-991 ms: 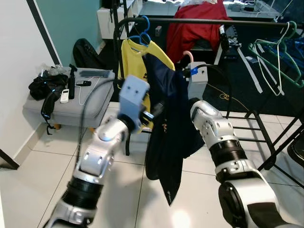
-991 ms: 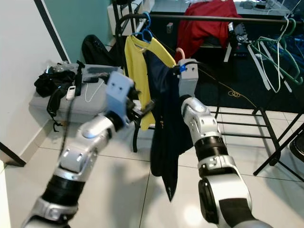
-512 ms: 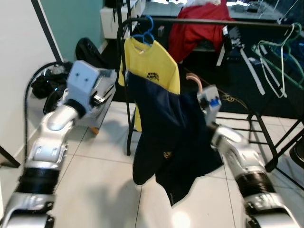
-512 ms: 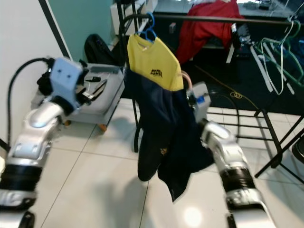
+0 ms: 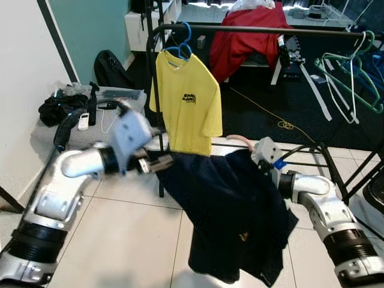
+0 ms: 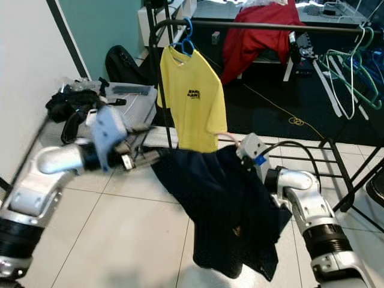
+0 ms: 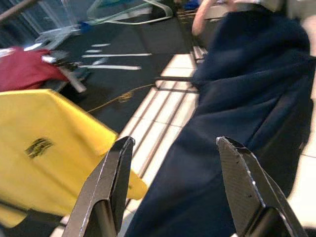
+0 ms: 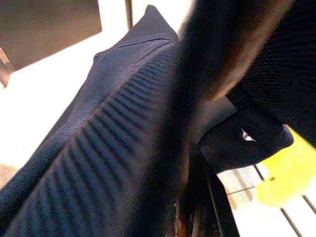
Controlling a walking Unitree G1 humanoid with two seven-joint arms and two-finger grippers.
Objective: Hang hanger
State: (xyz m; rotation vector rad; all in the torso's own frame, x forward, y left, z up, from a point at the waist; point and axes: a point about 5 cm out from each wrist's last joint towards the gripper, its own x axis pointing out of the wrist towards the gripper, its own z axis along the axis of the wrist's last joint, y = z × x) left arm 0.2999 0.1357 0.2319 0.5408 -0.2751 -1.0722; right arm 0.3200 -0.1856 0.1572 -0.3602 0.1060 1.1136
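Left eye view: navy shirt (image 5: 237, 210) on pink hanger (image 5: 239, 140) — low, near yellow shirt (image 5: 187, 102), under rail (image 5: 258, 28).
Right gripper (image 5: 259, 157): at hanger, grip unclear.
Left gripper (image 7: 173, 187): fingers spread — at shirt's left edge.

head stereo pair looking down, wrist cameras close on navy shirt (image 7: 232, 123)

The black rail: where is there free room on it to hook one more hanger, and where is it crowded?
The black rail looks bare between the red garment and the green hangers; that seems the roomiest stretch. A shorter gap lies between the yellow shirt on its blue hanger and the red garment. The rail's left end by the blue hanger, and its right end, are crowded.
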